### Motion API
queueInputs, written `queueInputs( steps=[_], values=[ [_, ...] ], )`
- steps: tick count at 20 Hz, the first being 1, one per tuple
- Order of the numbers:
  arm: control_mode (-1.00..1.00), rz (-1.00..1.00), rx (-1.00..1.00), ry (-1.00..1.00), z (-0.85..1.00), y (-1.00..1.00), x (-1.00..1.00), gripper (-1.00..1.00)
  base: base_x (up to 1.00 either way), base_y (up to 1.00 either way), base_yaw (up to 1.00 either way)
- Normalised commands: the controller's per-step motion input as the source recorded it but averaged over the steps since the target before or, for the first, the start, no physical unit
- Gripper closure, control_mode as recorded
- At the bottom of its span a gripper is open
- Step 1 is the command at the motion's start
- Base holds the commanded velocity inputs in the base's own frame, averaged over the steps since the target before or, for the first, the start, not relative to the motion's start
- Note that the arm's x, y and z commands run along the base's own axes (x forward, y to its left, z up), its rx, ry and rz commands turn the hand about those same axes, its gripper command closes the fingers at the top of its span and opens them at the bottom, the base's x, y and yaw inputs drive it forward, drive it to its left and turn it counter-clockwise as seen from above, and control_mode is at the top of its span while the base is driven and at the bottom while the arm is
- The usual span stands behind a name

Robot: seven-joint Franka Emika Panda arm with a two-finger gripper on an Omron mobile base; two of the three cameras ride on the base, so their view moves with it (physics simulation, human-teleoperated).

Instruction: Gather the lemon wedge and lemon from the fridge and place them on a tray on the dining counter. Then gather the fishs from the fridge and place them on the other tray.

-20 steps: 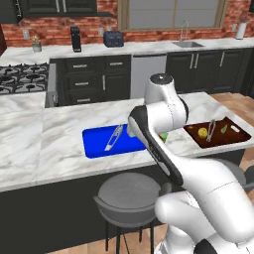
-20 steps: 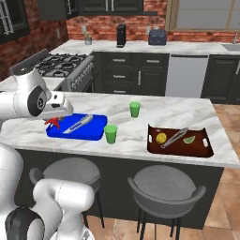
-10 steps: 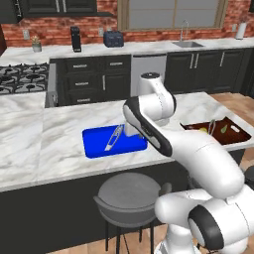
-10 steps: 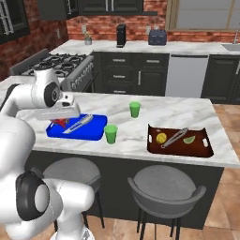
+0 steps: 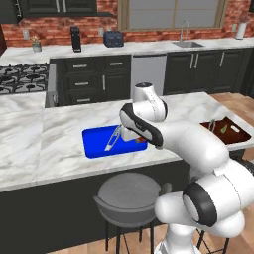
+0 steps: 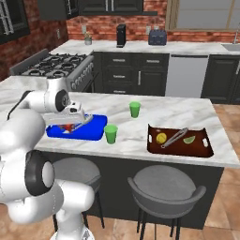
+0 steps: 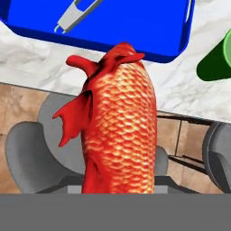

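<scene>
In the left base view the white arm bends over the marble table (image 5: 59,134). Its gripper (image 5: 135,138) hangs low over the right end of the blue tray (image 5: 96,146), with a bit of red fish (image 5: 141,140) showing just under the hand. A silvery utensil (image 5: 112,140) lies on the blue tray left of the hand. At the far right of the table, partly hidden behind the arm, sits the dark reddish-brown tray (image 5: 233,138).

In the right base view the gripper (image 6: 74,123) is over the blue tray (image 6: 91,132) near the left end of the table (image 6: 159,115), and the fish (image 6: 67,127) shows red beneath it. A green cup (image 6: 111,134) stands just beside the blue tray's right edge, and a second green cup (image 6: 135,109) stands farther back. Well apart to the right, the brown tray (image 6: 202,149) carries the lemon (image 6: 161,138), a lemon wedge (image 6: 189,139) and tongs (image 6: 174,137).

In the hand view the fish (image 7: 118,131) rises from the bottom, clasped between the fingers, which show on either side of it. Its tail reaches over the blue tray's (image 7: 135,27) near edge. The utensil (image 7: 74,16) lies on the tray, a green cup (image 7: 215,58) sits at the right, and grey stools (image 7: 29,149) show below the table edge.
</scene>
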Motion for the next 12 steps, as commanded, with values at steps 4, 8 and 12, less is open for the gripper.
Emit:
queueInputs(
  steps=[4,8,12],
  values=[
    [-1.00,0.00,0.00,0.00,-0.43,-0.01,0.22,1.00,0.00,0.00,0.00],
    [-1.00,0.00,0.00,0.00,-0.32,-0.02,0.26,1.00,0.00,0.00,0.00],
    [-1.00,0.00,0.00,0.02,-0.15,-0.05,0.40,1.00,0.00,0.00,0.00]
  ],
)
